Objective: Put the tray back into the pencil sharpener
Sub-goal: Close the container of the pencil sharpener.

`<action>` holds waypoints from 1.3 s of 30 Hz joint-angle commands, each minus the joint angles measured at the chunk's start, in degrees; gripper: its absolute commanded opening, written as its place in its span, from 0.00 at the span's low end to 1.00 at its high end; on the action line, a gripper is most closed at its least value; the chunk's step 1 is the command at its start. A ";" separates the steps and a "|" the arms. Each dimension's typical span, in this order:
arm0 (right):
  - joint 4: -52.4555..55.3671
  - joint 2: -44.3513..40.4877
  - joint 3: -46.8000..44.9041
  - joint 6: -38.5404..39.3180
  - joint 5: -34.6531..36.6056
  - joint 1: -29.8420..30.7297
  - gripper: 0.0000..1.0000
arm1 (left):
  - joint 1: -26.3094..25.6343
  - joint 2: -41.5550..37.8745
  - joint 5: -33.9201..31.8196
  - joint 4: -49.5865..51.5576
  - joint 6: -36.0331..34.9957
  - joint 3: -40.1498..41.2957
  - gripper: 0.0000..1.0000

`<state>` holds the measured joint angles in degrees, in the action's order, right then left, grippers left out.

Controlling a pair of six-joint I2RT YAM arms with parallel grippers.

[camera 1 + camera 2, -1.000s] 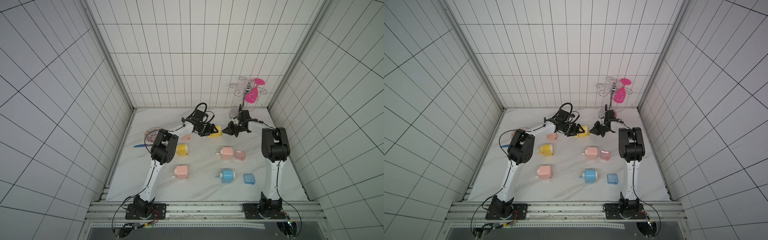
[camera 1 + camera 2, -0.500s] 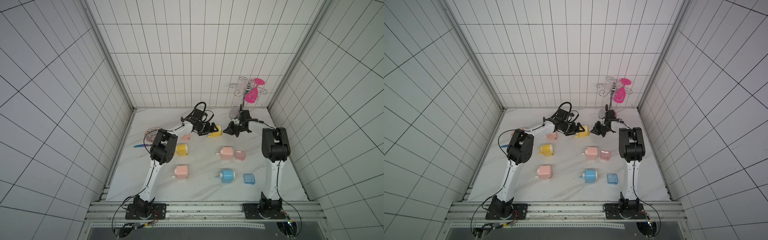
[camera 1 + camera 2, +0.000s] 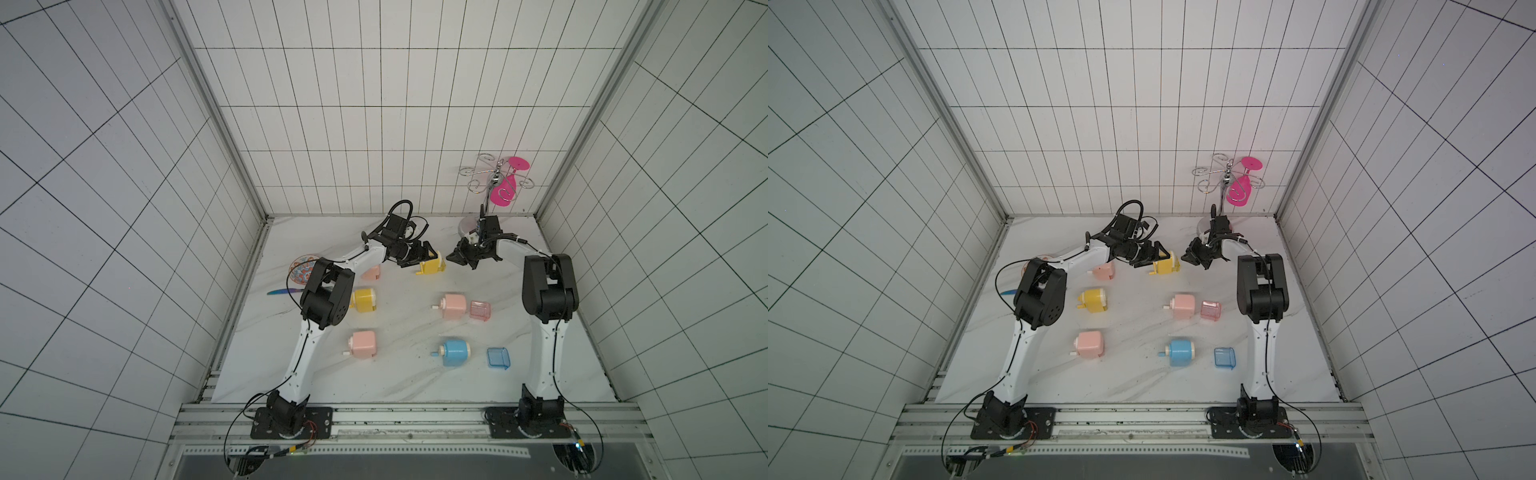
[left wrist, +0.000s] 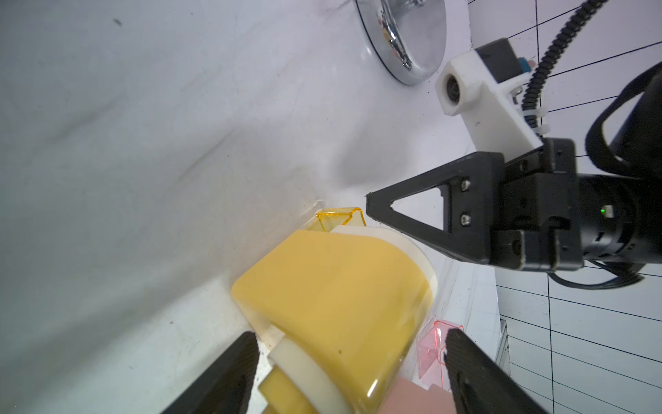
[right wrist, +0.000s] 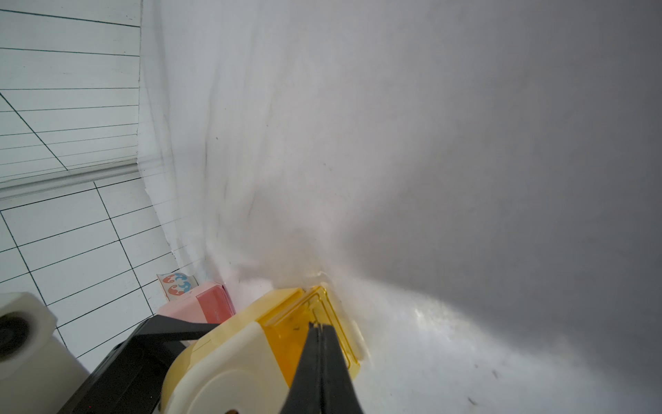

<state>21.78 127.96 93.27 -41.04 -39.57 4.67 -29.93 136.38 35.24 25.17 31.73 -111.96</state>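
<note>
A: Left gripper [image 4: 349, 335] straddles the sharpener [image 4: 333, 286], jaws apart — pads [image 4: 240, 365] perhaps not touching it.
B: Tray [image 4: 340, 217] sits nearly home in its far end; right gripper [image 4: 369, 207], tips together, is at it. Brace first, then push straight — no skew.

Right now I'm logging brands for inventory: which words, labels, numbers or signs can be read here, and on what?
None can be read.
The yellow pencil sharpener and its tray show no lettering.
The bowl bears coloured swirls, not letters.
</note>
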 commanded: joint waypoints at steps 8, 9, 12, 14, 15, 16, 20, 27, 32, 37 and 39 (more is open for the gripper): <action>1.52 1.54 2.87 0.78 -2.00 0.68 0.04 | -0.28 2.22 0.40 0.91 -0.36 -3.28 0.79; 1.26 1.51 2.79 0.65 -2.10 0.66 0.04 | -0.29 2.30 0.42 1.01 -0.44 -3.27 0.79; 0.54 1.42 2.51 0.26 -2.86 0.73 0.04 | -0.30 2.62 0.44 1.26 -0.47 -3.35 0.79; 0.25 1.32 2.44 0.26 -3.44 0.91 0.03 | -0.39 2.80 0.44 1.45 -0.59 -3.52 0.79; 0.18 1.24 2.29 0.26 -3.78 1.08 0.03 | -0.48 2.90 0.42 1.65 -0.59 -3.72 0.79; -0.02 1.17 2.18 0.26 -4.05 1.21 0.03 | -0.48 2.99 0.44 1.81 -0.73 -3.88 0.79; -0.52 0.46 0.92 0.30 -4.37 1.48 0.02 | -0.50 3.45 0.44 2.47 -0.97 -4.61 0.79; -1.17 -0.65 -0.77 0.06 -4.18 1.34 0.02 | -0.52 3.61 0.09 3.56 -1.66 -5.57 0.79; -1.14 -3.29 -2.78 0.16 -0.68 0.25 0.07 | -0.31 3.85 -2.38 6.89 -4.21 -7.90 0.84; -0.24 -6.02 -3.76 1.51 1.50 -1.09 0.08 | 0.83 1.96 -8.73 9.90 -8.94 -8.80 0.97; 0.54 -6.57 -3.74 2.13 1.69 -1.52 0.08 | 1.18 0.54 -11.04 9.90 -11.46 -8.85 0.97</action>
<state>20.82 124.40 90.91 -40.29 -39.68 4.25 -29.71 139.15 29.43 33.32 25.12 -119.61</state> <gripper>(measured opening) 0.085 0.969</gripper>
